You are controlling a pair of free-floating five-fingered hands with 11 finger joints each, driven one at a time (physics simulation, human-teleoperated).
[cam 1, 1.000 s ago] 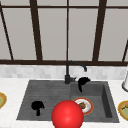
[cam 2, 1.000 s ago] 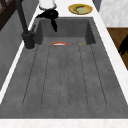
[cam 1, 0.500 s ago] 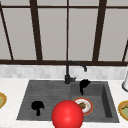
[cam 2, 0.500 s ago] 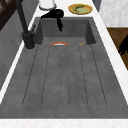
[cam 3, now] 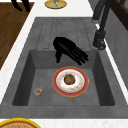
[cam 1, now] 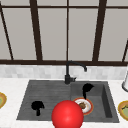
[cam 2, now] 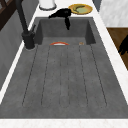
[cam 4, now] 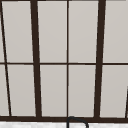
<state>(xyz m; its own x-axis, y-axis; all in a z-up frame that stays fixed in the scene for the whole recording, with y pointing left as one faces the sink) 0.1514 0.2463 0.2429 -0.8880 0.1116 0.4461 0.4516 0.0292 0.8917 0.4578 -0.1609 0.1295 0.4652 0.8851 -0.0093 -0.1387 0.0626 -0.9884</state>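
Glazed ceramic, by its look, makes up the red-rimmed plate (cam 1: 83,106) in the sink basin (cam 1: 106,105); it would be stiff, breakable and slick, so the rim is judged the safest place to take hold.

Front view: the right hand (cam 1: 87,88) hovers over the basin, just behind the plate, apart from it. The left hand (cam 1: 37,106) hangs idle in front of the counter. A red ball (cam 1: 67,115) covers the plate's near-left edge (position in depth unclear). The black faucet (cam 1: 68,72) stands behind the sink.

Left side view: the right hand (cam 2: 62,13) floats above the basin's far end, fingers extended, thumb pointing down. The plate (cam 2: 59,43) shows as a thin red arc.

Right side view: the right hand (cam 3: 68,51) is spread wide, fingers straight, holding nothing, above the basin's edge by the drainboard. The plate (cam 3: 57,86) lies flat on the basin floor, carrying a brown food lump (cam 3: 69,79); a small morsel (cam 3: 38,91) lies well apart, to its left.

Upper view: a dark-framed window (cam 4: 67,62).
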